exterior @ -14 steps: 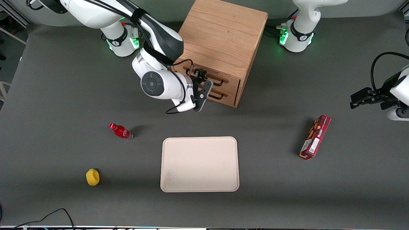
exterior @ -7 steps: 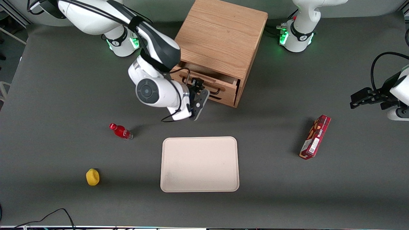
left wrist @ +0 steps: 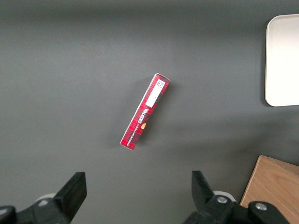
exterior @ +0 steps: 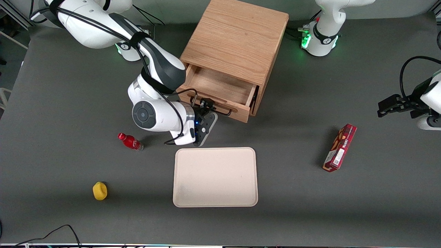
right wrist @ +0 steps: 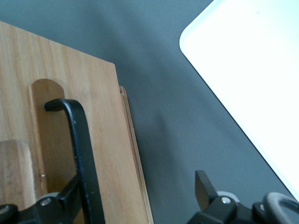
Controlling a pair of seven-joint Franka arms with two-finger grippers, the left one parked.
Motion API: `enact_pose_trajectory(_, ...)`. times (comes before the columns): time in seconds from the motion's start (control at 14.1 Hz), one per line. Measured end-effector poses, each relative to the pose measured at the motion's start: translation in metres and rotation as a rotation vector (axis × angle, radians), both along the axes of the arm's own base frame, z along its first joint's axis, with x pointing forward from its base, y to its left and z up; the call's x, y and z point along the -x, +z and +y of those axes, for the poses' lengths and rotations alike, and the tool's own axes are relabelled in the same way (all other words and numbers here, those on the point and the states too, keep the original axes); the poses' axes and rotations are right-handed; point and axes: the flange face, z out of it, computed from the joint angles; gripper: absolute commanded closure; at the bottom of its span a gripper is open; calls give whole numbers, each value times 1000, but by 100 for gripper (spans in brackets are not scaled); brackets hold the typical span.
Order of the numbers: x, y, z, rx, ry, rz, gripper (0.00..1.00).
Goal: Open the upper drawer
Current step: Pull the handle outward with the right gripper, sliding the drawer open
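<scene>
The upper drawer (exterior: 220, 88) had slid well out of the boxy oak cabinet (exterior: 237, 39) since a second earlier, baring its shallow plank floor. The gripper (exterior: 206, 107) sat at the drawer front, fingers spread around the thin black wire handle (right wrist: 81, 154). A smooth cream rounded tray (exterior: 215, 177) lay nearer the camera.

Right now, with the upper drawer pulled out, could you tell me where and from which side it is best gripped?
Grip the upper drawer by its thin black wire handle, coming from in front of the drawer. The bar stands off the drawer front over a recess, leaving room for a finger on each side of it. The gripper is at that handle already.
</scene>
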Motion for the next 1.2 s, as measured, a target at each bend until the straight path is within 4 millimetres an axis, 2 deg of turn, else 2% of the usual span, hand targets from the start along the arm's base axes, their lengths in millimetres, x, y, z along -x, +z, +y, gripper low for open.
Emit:
enact_pose_trajectory(0.71, -37, -5, -25, 7, -38, 22, 0)
enact_pose_trajectory(1.2, -54, -1, -40, 11, -71, 0, 0)
